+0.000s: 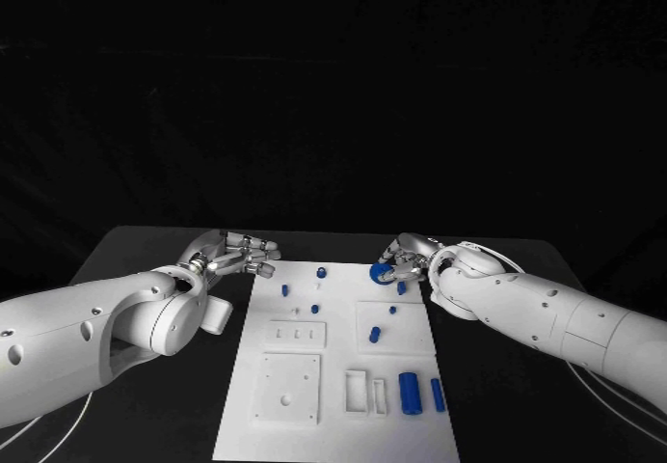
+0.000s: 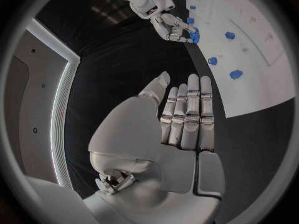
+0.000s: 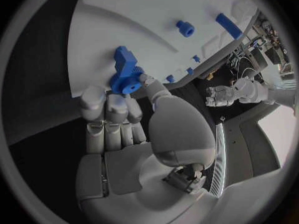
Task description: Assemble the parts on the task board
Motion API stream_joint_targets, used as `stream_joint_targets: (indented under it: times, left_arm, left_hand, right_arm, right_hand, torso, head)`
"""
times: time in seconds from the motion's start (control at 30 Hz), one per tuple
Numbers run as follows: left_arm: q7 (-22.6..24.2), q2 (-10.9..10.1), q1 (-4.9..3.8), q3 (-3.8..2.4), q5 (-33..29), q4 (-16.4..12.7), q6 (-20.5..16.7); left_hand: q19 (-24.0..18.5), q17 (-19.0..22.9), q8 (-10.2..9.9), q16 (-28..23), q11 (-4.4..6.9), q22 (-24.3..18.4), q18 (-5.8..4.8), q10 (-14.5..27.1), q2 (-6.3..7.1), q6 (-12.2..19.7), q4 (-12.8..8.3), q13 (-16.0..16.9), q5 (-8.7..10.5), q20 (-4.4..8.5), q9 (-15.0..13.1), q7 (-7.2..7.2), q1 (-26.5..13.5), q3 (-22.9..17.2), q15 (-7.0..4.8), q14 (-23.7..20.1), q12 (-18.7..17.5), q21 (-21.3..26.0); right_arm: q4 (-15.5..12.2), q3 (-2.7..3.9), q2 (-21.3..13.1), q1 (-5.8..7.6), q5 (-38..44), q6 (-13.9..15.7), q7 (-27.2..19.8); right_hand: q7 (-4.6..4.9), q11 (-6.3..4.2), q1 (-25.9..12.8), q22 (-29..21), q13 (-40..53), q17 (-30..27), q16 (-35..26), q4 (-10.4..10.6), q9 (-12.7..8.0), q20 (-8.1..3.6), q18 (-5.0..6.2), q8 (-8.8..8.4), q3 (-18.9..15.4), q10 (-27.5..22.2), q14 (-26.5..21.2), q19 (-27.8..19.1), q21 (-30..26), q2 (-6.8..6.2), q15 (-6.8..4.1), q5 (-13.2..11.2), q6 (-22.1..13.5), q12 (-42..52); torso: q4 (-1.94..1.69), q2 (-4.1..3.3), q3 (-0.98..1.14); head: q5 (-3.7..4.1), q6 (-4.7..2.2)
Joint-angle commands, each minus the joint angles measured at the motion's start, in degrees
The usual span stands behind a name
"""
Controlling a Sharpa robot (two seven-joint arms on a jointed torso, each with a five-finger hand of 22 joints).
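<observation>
The board (image 1: 340, 386) lies in the middle of the black table (image 1: 153, 260), long side running away from the robot. On it, toward six o'clock, a square white plate (image 1: 288, 386) sits at the left, a pair of narrow slotted frames (image 1: 367, 391) next to it, then a thick blue cylinder (image 1: 409, 392) and a thinner blue rod (image 1: 437, 394) lying side by side at the right. Nearer the centre a smaller white plate (image 1: 298, 334) lies at nine o'clock and a short blue peg (image 1: 374, 335) at three o'clock. Toward twelve o'clock stand several small blue pegs (image 1: 286, 288).

The right hand (image 1: 406, 258) reaches over the board's far right corner, at about one o'clock, and pinches a blue gear (image 3: 126, 83) between thumb and fingertips; nothing lies between it and the board surface below. Just beside the gear a blue block (image 3: 124, 59) stands on the board.

The left hand (image 2: 184, 114) hovers off the board's far left corner, at about eleven o'clock, over bare table, fingers straight and close together, holding nothing. The nearest pegs are near its fingertips but apart from them.
</observation>
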State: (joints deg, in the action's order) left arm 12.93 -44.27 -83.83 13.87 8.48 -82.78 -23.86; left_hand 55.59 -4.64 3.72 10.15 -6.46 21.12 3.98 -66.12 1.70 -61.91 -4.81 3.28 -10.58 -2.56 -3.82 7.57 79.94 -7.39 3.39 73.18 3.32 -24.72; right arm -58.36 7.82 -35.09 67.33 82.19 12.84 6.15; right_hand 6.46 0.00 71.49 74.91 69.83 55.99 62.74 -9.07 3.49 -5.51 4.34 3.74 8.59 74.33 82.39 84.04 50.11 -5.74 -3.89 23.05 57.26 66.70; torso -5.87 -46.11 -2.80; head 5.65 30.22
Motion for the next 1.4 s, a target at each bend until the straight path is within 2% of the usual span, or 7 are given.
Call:
stream_joint_targets:
  times: [0.03, 0.3, 0.47, 0.53, 0.7, 0.9, 1.4]
  left_arm:
    - [0.1, 0.1, -0.05, -0.04, 0.2, -0.1, 1.0]
    - [-0.1, 0.0, -0.05, -0.04, 0.3, -0.1, 1.0]
    - [-0.2, -0.1, -0.05, -0.04, 0.4, -0.1, 1.1]
    - [-0.3, -0.2, -0.05, -0.04, 0.4, -0.2, 1.1]
    - [-0.5, -0.3, -0.05, -0.03, 0.6, -0.3, 1.1]
    - [-0.5, -0.4, -0.05, -0.03, 0.6, -0.4, 1.1]
    - [-0.5, -0.4, -0.05, -0.03, 0.6, -0.3, 1.0]
  left_hand:
    - [0.1, 0.1, -0.1, -0.1, 0.05, 0.4, 0.13, 0.3, -0.1, 0.5, -0.3, 0.1, 0.16, 0.11, 0.0, 0.06, 0.2, 0.2, 0.16, -0.1, 0.0, 0.1]
    - [0.1, 0.1, -0.1, -0.1, 0.05, 0.4, 0.13, 0.3, -0.1, 0.5, -0.3, 0.1, 0.16, 0.11, 0.0, 0.06, 0.2, 0.2, 0.16, -0.1, 0.0, 0.1]
    - [0.1, 0.1, -0.1, -0.1, 0.04, 0.5, 0.13, 0.4, -0.08, 0.5, -0.4, 0.1, 0.16, 0.1, 0.0, 0.07, 0.2, 0.1, 0.17, -0.2, 0.0, 0.1]
    - [0.1, 0.1, -0.1, -0.1, 0.04, 0.5, 0.13, 0.4, -0.08, 0.5, -0.4, 0.1, 0.16, 0.1, 0.0, 0.07, 0.2, 0.1, 0.17, -0.2, 0.0, 0.1]
    - [0.1, 0.1, -0.1, -0.1, 0.04, 0.5, 0.13, 0.4, -0.08, 0.5, -0.4, 0.1, 0.16, 0.1, 0.0, 0.07, 0.2, 0.1, 0.17, -0.2, 0.0, 0.1]
    - [0.1, 0.1, -0.1, -0.1, 0.04, 0.5, 0.13, 0.4, -0.08, 0.5, -0.4, 0.1, 0.16, 0.1, 0.0, 0.07, 0.2, 0.1, 0.17, -0.2, 0.0, 0.1]
    - [0.0, 0.1, -0.1, -0.1, -0.01, 0.6, 0.16, 0.5, -0.07, 0.5, -0.5, 0.1, 0.14, 0.08, 0.0, 0.1, 0.3, 0.2, 0.19, -0.2, 0.0, 0.1]
  right_arm:
    - [0.3, -0.18, 0.1, -0.4, 1.1, -2.7, 0.8]
    - [0.2, -0.19, -0.3, -0.52, 1.3, -3.3, 0.9]
    - [-0.4, -0.2, -0.5, -0.59, 1.8, -3.7, 0.8]
    - [-0.6, -0.2, -0.5, -0.61, 2.1, -3.7, 0.7]
    - [-1.0, -0.21, -0.5, -0.64, 3.6, -2.7, 0.9]
    - [-2.1, -0.21, -0.5, -0.65, 7.1, 0.3, 1.1]
    - [-6.6, -0.2, -0.7, -0.61, 12.5, 5.9, 2.5]
  right_hand:
    - [0.14, 0.25, -0.1, 6.0, 0.0, 0.0, 0.0, 0.1, 0.1, 0.46, 0.91, -0.2, 0.5, 0.2, 0.1, 2.4, 0.2, 0.46, -0.03, -0.5, 0.4, -0.2]
    - [-0.07, -0.06, -1.6, 6.1, 0.3, 0.0, -0.2, -3.1, 0.1, 0.18, 0.68, -0.24, 12.5, 0.2, 0.1, 2.3, 0.5, -0.27, -0.27, -2.9, 2.3, -0.1]
    - [0.04, -0.2, -2.3, 6.1, 0.4, 0.0, -0.3, -5.2, 0.1, 0.0, 0.64, -0.2, 18.5, 0.0, 0.0, 2.2, 0.6, -0.55, -0.46, 4.5, 2.7, -0.2]
    - [0.08, -0.31, -3.0, 6.1, 0.4, 0.1, -0.3, -5.8, 0.1, -0.07, 0.61, -0.23, 20.4, 0.1, 0.0, 2.1, 0.9, -0.79, -0.46, 5.6, 2.8, -0.1]
    - [-0.15, -0.36, -3.2, 6.1, 0.5, 0.2, -0.4, -5.9, 0.1, -0.12, 0.56, -0.19, 20.6, 0.2, 0.0, 2.1, 1.3, -0.79, -0.56, 4.9, 3.6, 0.0]
    - [-0.67, -0.63, -2.6, 6.2, 0.8, 0.3, -0.4, -4.8, 0.1, -0.21, 0.4, -0.24, 17.0, 0.6, 0.2, 2.2, 1.8, -0.82, -0.7, 1.4, 5.0, 0.2]
    - [-1.21, -0.91, -2.2, 6.5, 0.9, 0.4, -0.4, -3.3, 0.1, -0.48, 0.06, -0.19, 16.2, 0.9, 0.2, 2.5, 3.1, -1.39, -0.93, 0.6, 6.8, 0.3]
  torso:
    - [-0.01, 0.02, -0.01]
    - [0.0, 0.04, 0.0]
    - [0.04, 0.05, 0.06]
    - [0.05, 0.03, 0.06]
    - [0.01, 0.07, 0.03]
    - [0.05, 0.06, 0.06]
    - [-0.02, 0.12, 0.0]
  head:
    - [0.0, 0.05]
    - [-0.28, 0.27]
    - [-0.3, 0.32]
    - [-0.32, 0.3]
    - [-0.29, 0.21]
    - [-0.49, 0.07]
    - [-0.83, -0.02]
